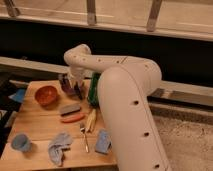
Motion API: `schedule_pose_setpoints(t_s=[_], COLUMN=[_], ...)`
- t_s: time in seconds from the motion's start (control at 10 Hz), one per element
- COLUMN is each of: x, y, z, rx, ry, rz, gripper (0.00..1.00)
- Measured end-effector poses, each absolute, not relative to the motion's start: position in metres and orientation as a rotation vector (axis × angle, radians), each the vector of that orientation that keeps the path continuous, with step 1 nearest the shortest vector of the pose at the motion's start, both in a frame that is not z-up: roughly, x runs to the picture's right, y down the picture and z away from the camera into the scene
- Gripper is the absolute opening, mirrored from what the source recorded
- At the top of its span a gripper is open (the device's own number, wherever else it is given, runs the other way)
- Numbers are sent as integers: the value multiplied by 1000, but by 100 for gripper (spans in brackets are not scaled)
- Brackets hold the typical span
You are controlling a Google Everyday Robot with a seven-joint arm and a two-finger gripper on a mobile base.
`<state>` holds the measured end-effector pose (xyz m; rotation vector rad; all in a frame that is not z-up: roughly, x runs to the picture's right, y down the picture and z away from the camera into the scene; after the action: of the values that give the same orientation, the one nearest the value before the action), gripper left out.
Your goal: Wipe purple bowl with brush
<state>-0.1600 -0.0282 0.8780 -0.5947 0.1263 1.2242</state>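
My gripper [71, 86] hangs from the white arm [125, 90] over the back middle of the wooden table [35, 127], just right of an orange bowl [46, 95]. A grey brush with an orange object beside it lies on the table a little in front of the gripper, apart from it. A yellow banana [91, 120] lies to its right. The purple bowl sits at the gripper, partly hidden.
A green bottle [93, 89] stands right of the gripper, against the arm. A fork [84, 136], a blue sponge [103, 142], a grey-blue cloth [60, 146] and a blue cup [20, 142] lie near the front edge. A blue object [19, 95] is at the left edge.
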Motion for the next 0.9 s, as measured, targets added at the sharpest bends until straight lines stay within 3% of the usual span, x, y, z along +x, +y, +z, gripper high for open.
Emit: schedule_pose_setpoints(t_s=[0.4,0.9], x=[-126,-132], y=[-12,-49], z=[878,907], rx=[-595,-558], ry=[201,192], rz=[1266,1271], gripper=[0,0])
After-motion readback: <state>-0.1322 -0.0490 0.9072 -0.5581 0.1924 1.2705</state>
